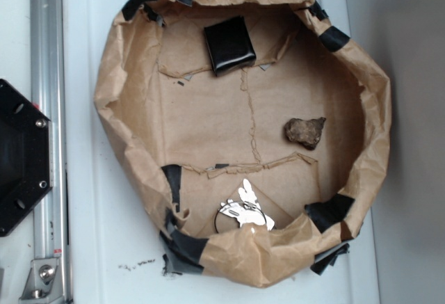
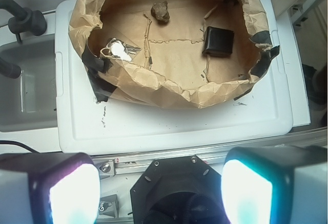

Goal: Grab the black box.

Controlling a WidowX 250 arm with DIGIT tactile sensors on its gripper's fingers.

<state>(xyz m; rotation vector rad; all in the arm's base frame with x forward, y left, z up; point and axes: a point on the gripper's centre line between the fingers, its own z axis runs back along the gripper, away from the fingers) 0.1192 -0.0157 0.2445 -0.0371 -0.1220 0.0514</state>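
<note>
Exterior view: glossy black squarish box lies flat on floor of crumpled brown paper basin; pincer out of view.

Wrist view: pincer spread wide, empty, above black base and metal rail. Box ahead, slightly right, well apart. Brown rock ahead, farther.

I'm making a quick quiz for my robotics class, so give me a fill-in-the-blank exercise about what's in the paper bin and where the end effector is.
1. The black box lies on the floor of a crumpled brown ____ bin.
2. The brown rock and the black box are ____, not touching.
3. The metal keys lie near the bin wall ____ the box's side.
4. In the wrist view the end effector is ____ the bin, holding nothing.

Missing words: paper; apart; opposite; outside
</note>
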